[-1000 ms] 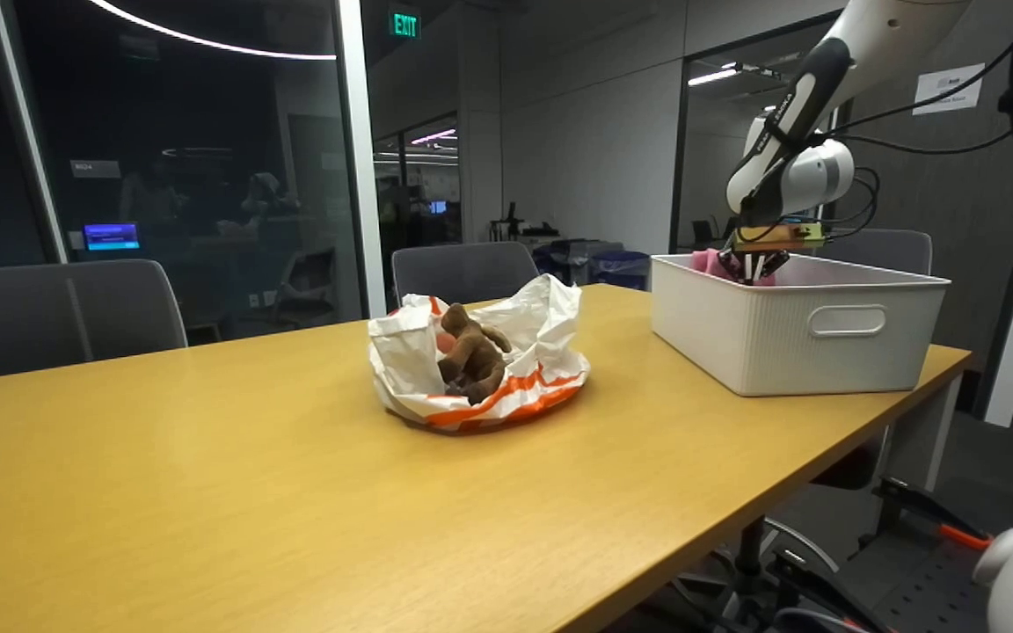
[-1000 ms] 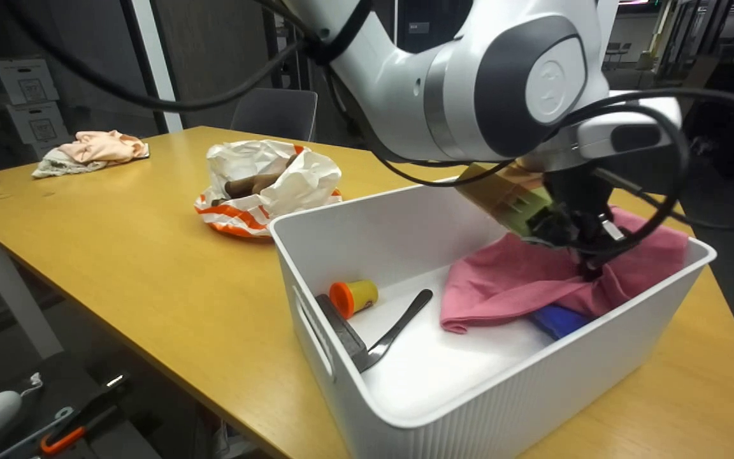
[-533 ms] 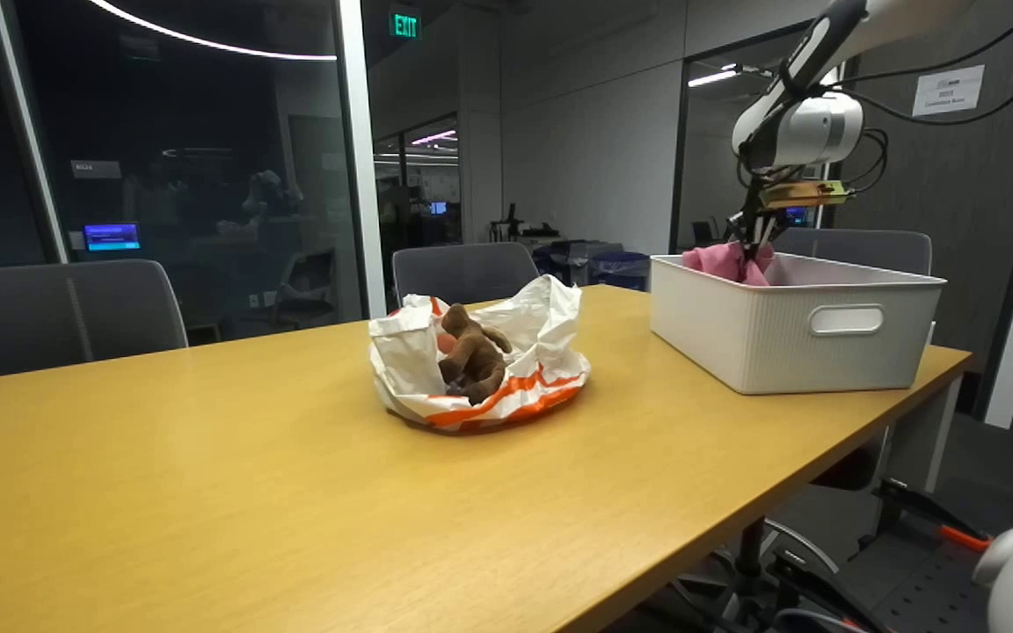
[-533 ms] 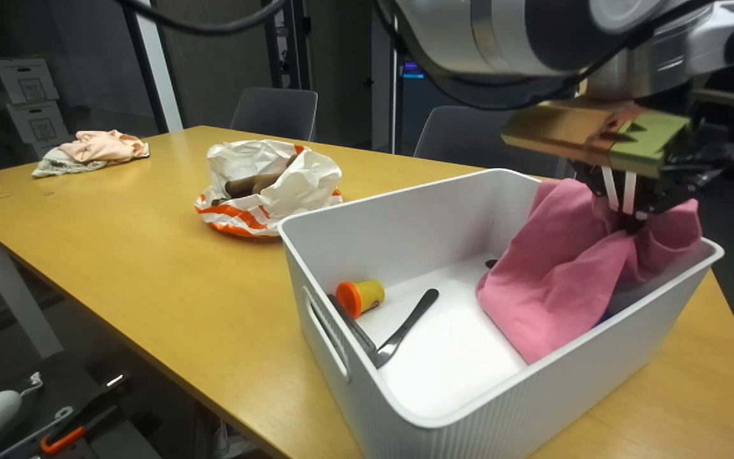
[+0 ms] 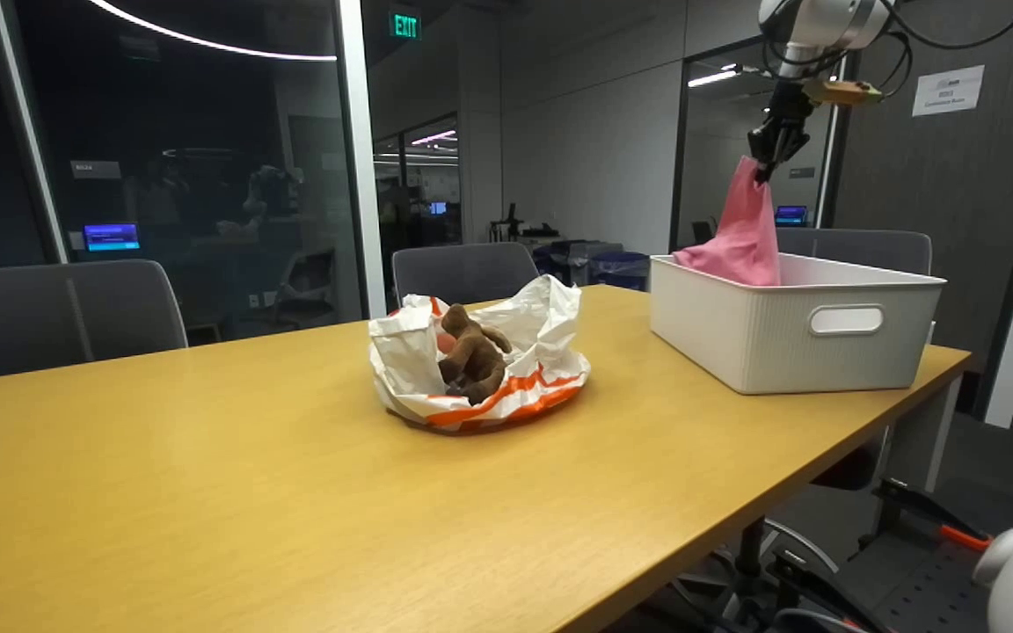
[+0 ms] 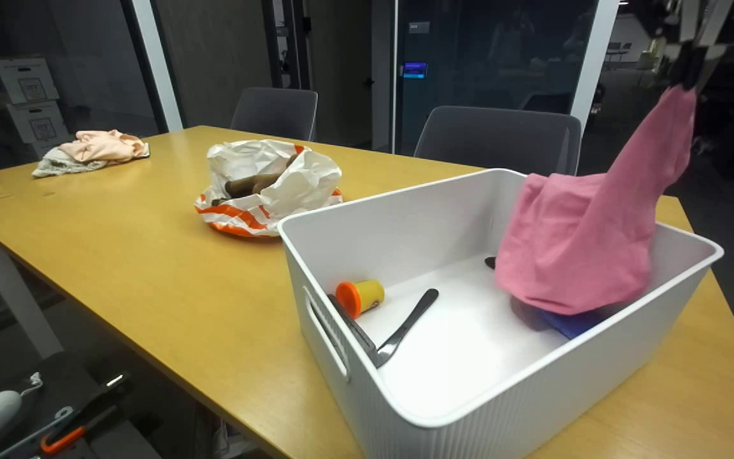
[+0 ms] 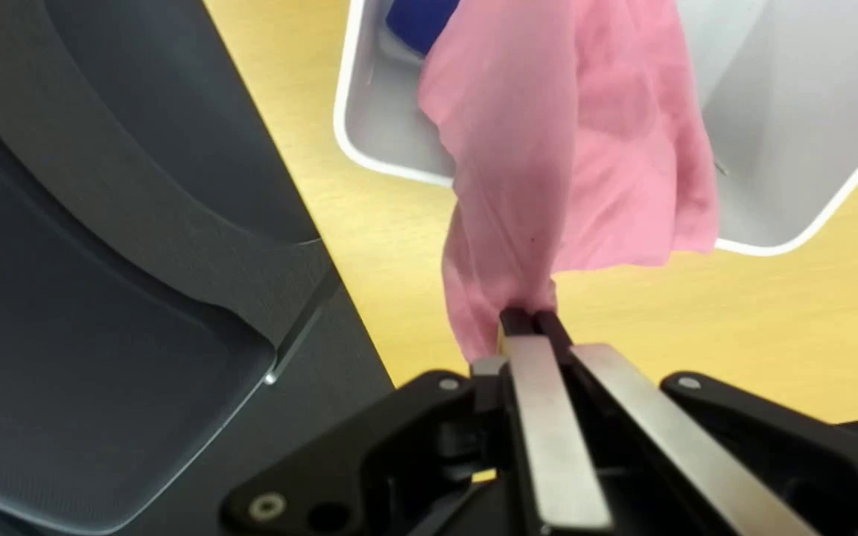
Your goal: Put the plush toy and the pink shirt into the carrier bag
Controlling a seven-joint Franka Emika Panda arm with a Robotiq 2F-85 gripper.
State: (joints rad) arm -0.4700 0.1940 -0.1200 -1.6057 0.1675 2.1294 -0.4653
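Note:
The pink shirt (image 6: 587, 245) hangs stretched from my gripper (image 6: 685, 83), its lower part still down in the white bin. In an exterior view the gripper (image 5: 763, 176) is above the bin, with the shirt (image 5: 748, 229) below it. In the wrist view the gripper (image 7: 532, 316) is shut on a gathered end of the shirt (image 7: 511, 149). The brown plush toy (image 5: 476, 356) lies inside the open white and orange carrier bag (image 5: 550, 316) on the table. Both also show in an exterior view, where the bag (image 6: 306, 185) partly hides the toy (image 6: 253, 185).
The white bin (image 6: 507, 398) holds a yellow and orange tub (image 6: 360, 298), a black-handled knife (image 6: 408, 325), a dark block and a blue thing (image 6: 571, 322) under the shirt. Folded cloths (image 6: 102, 150) lie at the table's far end. Chairs (image 6: 501, 134) stand along the table.
My gripper has risen from inside the bin to well above it, pulling the pink shirt up with it into a hanging strip. The bin shifted slightly; the bag and toy have not moved.

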